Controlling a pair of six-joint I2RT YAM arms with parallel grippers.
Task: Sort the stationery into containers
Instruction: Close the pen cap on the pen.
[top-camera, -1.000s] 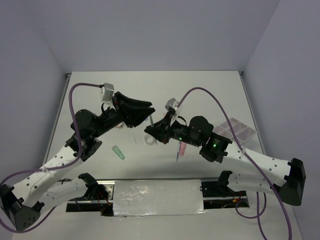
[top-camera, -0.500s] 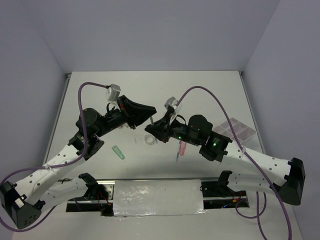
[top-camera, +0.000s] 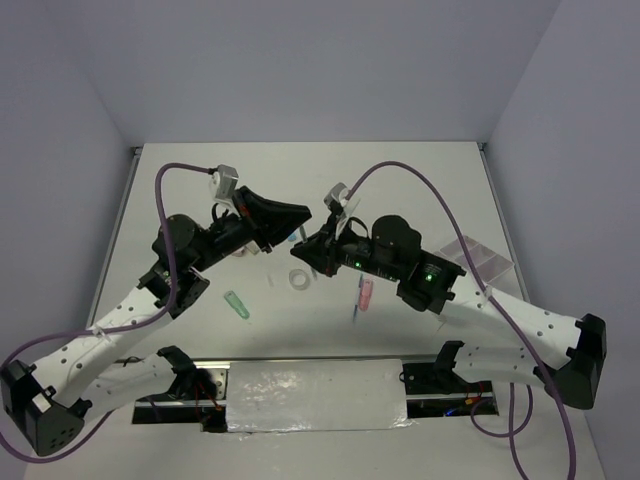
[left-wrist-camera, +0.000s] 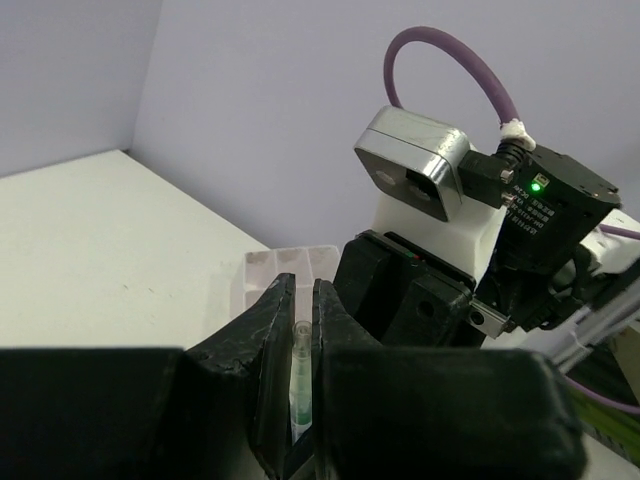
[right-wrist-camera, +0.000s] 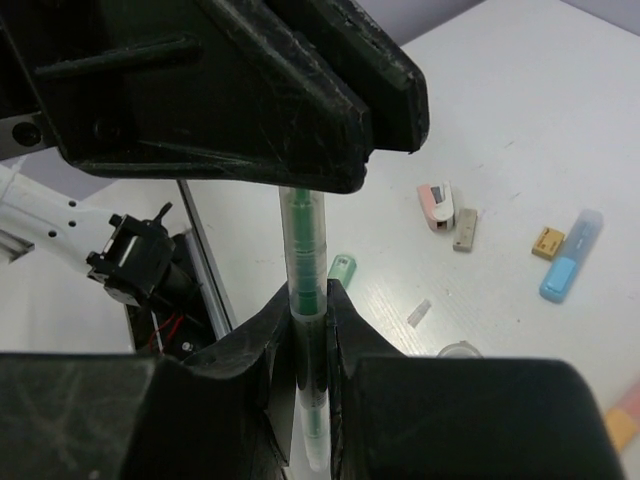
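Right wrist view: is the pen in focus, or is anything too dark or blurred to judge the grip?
Right wrist view: pen sharp, evenly lit in the right gripper; gripper bodies nearly black, little detail. Left wrist view: pen crisp in the left gripper. Top external view: grip too small to judge.

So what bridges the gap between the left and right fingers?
A clear green-cored pen, gripped by both: the right wrist view shows it running from the right fingers up into the left fingers.
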